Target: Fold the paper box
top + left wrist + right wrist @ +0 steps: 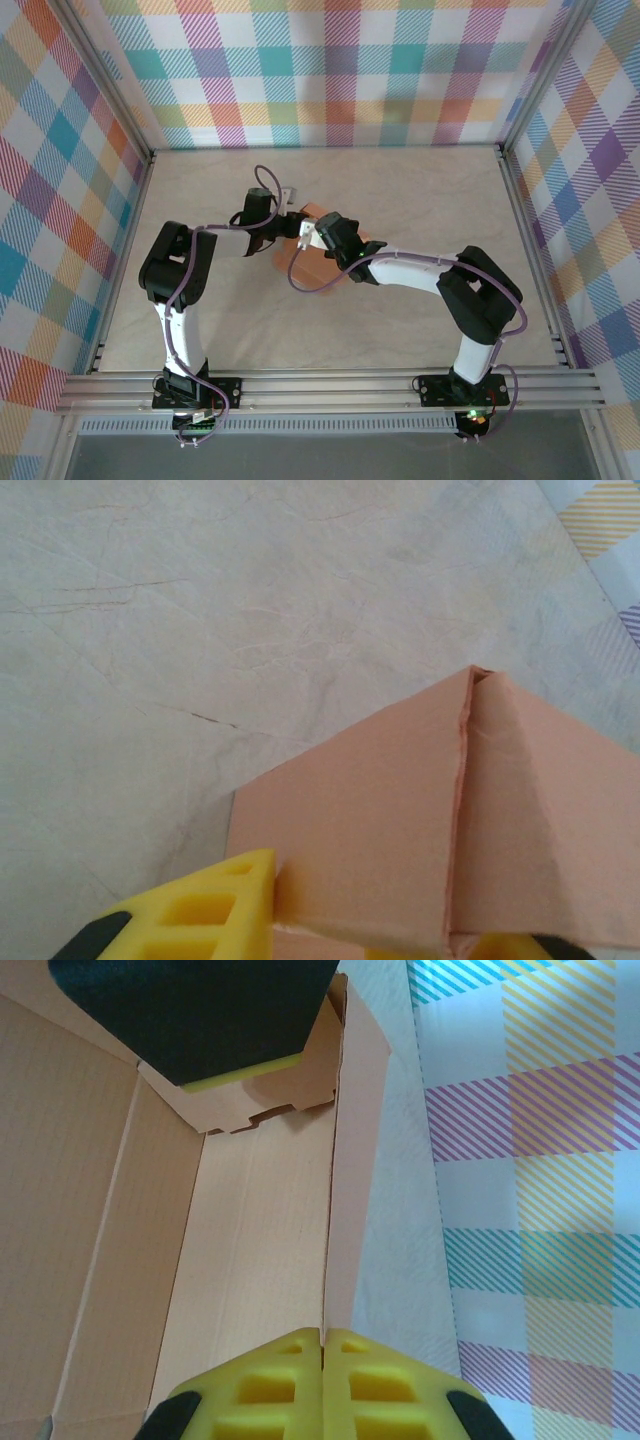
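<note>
At bottom frame, my right gripper (pixel 322 1345) pinches a raised wall (pixel 355 1160) of the salmon-orange card paper box (pixel 250 1240); left gripper (pixel 370 925), hold unclear. End flap (pixel 270 1100) unlocked, so about halfway, I judge.

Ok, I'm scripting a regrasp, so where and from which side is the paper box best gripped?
Likely the thin upright side wall, pinched at its top edge from above, one finger inside the paper box, one outside. Its edge stands bare, and the right end effector grips it so.
</note>
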Controlling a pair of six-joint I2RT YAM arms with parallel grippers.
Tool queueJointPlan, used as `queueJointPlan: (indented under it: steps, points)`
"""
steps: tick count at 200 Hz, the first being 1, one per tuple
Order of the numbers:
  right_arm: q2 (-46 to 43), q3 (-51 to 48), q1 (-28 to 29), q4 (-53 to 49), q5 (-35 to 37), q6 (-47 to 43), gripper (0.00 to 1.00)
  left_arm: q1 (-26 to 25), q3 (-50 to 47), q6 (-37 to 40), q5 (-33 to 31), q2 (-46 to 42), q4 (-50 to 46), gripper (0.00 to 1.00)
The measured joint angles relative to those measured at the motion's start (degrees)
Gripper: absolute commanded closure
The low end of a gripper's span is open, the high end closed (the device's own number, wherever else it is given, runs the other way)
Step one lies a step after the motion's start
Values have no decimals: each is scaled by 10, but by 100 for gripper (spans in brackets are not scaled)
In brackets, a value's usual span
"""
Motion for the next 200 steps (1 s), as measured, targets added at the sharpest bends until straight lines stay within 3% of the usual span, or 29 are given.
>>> queueJointPlan:
  steps: [62,93,167,200]
  points:
    - [0,16,0,-32,0,33,100,-9,0,-2,-23,0,1,83]
    - [0,20,0,-36,1,40,95,-11,0,1,-29,0,2,88]
    - [1,29,13,-56,-22,61,59,-14,8,34,-44,0,-14,88]
    - [-11,30,13,-82,-53,96,37,-14,9,47,-48,0,-19,87]
